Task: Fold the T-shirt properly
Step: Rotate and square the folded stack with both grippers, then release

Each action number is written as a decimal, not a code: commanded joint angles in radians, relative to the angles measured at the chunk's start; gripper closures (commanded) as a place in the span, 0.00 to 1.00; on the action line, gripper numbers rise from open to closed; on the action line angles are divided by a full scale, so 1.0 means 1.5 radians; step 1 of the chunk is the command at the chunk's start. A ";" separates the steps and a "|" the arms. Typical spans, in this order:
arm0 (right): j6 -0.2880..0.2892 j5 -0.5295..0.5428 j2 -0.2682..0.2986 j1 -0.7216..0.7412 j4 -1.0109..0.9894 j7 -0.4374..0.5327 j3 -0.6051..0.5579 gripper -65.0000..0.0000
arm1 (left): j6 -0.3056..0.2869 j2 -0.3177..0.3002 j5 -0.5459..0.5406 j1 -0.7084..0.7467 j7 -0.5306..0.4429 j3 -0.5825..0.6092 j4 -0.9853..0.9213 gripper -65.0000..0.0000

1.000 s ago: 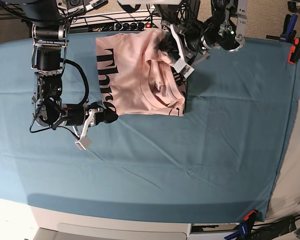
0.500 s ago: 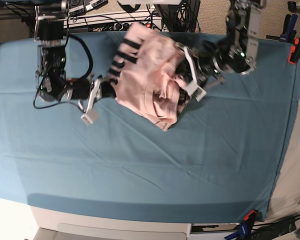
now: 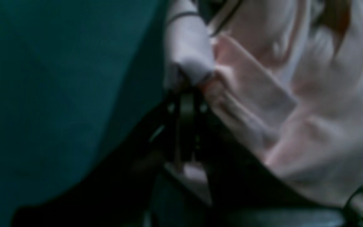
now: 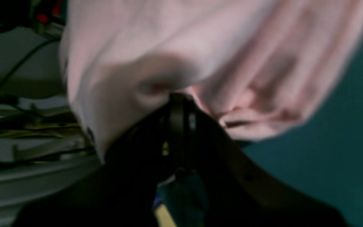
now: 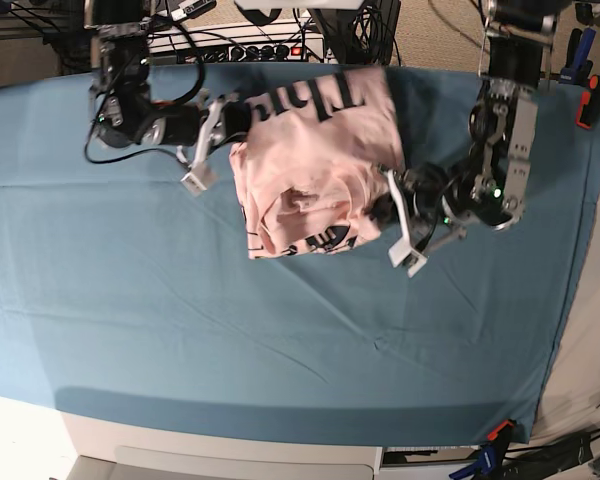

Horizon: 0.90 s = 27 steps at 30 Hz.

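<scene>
The pale pink T-shirt (image 5: 315, 160) lies bunched and partly folded on the teal table cloth (image 5: 280, 330), near the far edge, with black lettering along its far side and some print at its near edge. My right gripper (image 5: 230, 115) is shut on the shirt's far left edge; the right wrist view shows its jaws (image 4: 176, 97) pinching pink fabric (image 4: 169, 41). My left gripper (image 5: 383, 208) is shut on the shirt's near right corner; the blurred left wrist view shows the gripper (image 3: 186, 94) closed on bunched fabric (image 3: 310, 126).
A power strip and cables (image 5: 250, 45) run behind the table's far edge, close to the shirt. An orange clamp (image 5: 590, 100) holds the cloth at the far right, and another clamp (image 5: 495, 432) at the front right corner. The cloth's right edge drops off.
Both grippers have swung the shirt round: the lettering went from the left side to the far edge. The right gripper moved up and back, the left gripper moved nearer and down.
</scene>
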 commanded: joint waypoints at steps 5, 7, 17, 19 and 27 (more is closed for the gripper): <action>0.004 -0.005 -0.045 -0.004 0.007 -0.016 -0.003 1.00 | 0.000 -0.003 0.001 -0.057 -0.014 0.036 -0.015 1.00; 0.004 -0.006 -0.049 -0.004 0.007 -0.016 -0.003 1.00 | 0.000 -0.003 0.006 -0.061 -0.014 0.041 -0.016 1.00; 0.006 -0.049 -0.006 0.039 0.007 -0.016 0.051 0.69 | 0.003 -0.033 0.104 -0.102 -0.006 0.041 -0.016 0.57; 0.006 -0.046 0.009 0.061 0.007 -0.016 0.092 0.69 | 0.019 -0.057 0.107 -0.125 0.003 0.038 -0.016 0.57; 0.006 0.126 0.019 0.114 0.007 -0.016 0.217 0.72 | 0.026 -0.143 -0.004 -0.176 0.035 0.020 -0.009 0.94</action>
